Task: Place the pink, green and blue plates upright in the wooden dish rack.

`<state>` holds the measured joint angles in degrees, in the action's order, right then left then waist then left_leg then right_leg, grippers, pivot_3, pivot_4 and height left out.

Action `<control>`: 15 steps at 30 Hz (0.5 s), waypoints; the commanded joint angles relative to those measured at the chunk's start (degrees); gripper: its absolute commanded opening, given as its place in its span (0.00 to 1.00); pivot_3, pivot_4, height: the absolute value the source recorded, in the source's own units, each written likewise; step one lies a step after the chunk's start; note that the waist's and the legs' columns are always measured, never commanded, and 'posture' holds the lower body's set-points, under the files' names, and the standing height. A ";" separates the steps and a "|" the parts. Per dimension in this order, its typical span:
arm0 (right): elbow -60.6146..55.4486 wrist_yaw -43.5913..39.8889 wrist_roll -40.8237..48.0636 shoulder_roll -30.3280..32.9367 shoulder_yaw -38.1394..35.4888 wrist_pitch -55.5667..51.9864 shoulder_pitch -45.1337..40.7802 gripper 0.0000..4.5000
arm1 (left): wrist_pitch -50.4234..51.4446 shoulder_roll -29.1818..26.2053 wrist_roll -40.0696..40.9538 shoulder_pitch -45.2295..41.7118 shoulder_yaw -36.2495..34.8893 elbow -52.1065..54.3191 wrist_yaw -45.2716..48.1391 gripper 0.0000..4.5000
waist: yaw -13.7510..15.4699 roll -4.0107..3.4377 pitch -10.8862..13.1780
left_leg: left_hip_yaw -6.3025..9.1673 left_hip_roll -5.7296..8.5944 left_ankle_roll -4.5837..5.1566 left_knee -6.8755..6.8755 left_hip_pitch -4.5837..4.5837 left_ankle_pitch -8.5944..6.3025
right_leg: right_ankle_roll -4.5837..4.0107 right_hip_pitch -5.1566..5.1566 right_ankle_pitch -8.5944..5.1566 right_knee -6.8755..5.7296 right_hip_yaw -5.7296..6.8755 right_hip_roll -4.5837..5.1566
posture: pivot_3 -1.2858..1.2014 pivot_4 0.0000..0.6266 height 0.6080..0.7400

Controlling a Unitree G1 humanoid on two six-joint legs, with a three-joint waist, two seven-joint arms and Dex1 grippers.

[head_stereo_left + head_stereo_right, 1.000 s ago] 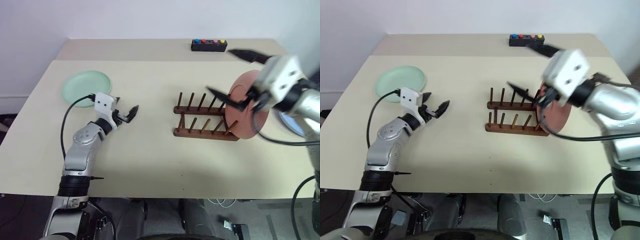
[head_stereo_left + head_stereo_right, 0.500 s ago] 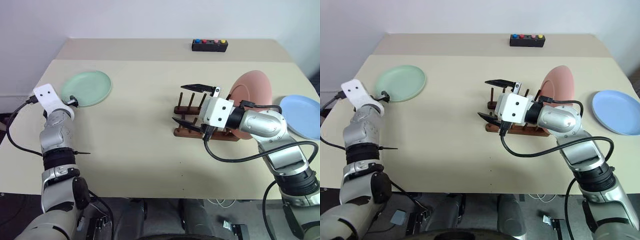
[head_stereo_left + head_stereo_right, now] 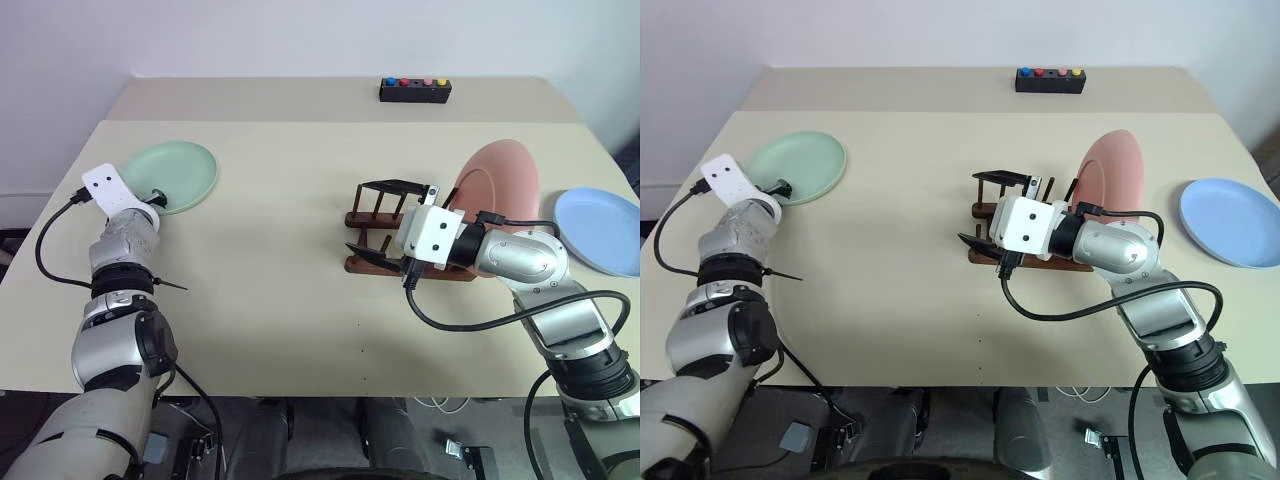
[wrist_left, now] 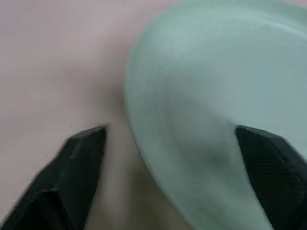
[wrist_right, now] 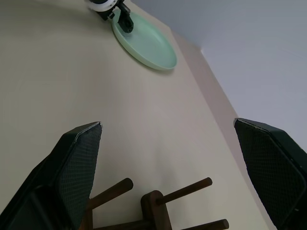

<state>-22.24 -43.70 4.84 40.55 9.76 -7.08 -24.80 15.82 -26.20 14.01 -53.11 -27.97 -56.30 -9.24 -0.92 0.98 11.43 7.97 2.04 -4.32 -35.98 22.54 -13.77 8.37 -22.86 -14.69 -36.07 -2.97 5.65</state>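
Beige bench (image 3: 300, 300) carries a wooden rack (image 3: 372, 262) with the pink plate (image 3: 500, 180) upright at its right end; blue plate (image 3: 598, 230) flat at far right. Left tool (image 4: 168, 143), released, straddles the green plate's (image 3: 172, 176) rim; right tool (image 3: 385, 218), released and empty, hovers over the rack.

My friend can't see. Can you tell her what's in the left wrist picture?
The green plate lies on the table, very close up. The left gripper has its two black fingers wide apart, one on each side of the plate's rim.
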 commanded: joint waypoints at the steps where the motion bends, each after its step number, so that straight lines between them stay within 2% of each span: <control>1: -2.10 0.25 -0.32 -0.32 -1.70 0.55 0.30 1.00 | -3.90 -1.29 0.85 -1.61 -0.75 0.38 -0.28 0.48 | 0.03 0.00 0.00 | 0.00 0.00 0.00 0.00 0.00 0.00 | 0.00 0.00 0.00 0.00 0.00 0.00 | 0.52 0.24 1.00; 5: -1.71 0.33 -0.81 -0.51 -1.45 0.91 0.57 1.00 | -5.98 -0.85 2.01 -0.76 -1.31 2.06 -0.12 0.06 | 0.04 0.01 0.00 | 0.00 0.00 0.00 0.00 0.00 0.00 | 0.00 0.00 0.00 -0.01 0.00 0.00 | 0.52 0.24 1.00; 6: -1.64 0.33 -0.89 -0.59 -1.38 0.97 0.55 1.00 | -6.48 -0.68 2.46 -0.50 -1.53 2.82 0.06 0.00 | 0.05 0.01 0.00 | 0.00 0.00 0.00 0.00 0.00 0.00 | 0.00 0.00 0.00 0.00 0.00 0.00 | 0.52 0.24 1.00; 10: -1.45 0.17 -1.26 -1.05 -1.27 1.09 0.50 1.00 | -9.15 0.57 4.48 0.58 -2.04 7.32 2.52 0.00 | 0.01 0.01 0.00 | 0.00 0.00 -0.01 -0.01 0.00 0.00 | 0.00 0.00 0.00 -0.02 0.00 0.00 | 0.52 0.24 1.00; 15: 0.15 1.08 -4.05 -1.67 -0.53 2.09 -0.74 1.00 | -10.64 6.08 5.65 4.36 1.85 26.19 6.89 0.00 | 0.38 0.04 0.01 | 0.02 -0.01 -0.03 -0.04 0.06 0.02 | 0.00 0.00 0.01 0.00 0.00 0.00 | 0.52 0.24 1.00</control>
<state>-21.84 -43.53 2.10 39.13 9.91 -6.60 -24.24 6.78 -20.25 19.38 -48.54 -27.91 -37.88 -3.56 -0.54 1.01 11.44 8.00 2.04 -4.37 -36.04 22.61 -13.74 8.37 -22.86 -14.68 -36.08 -2.96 5.65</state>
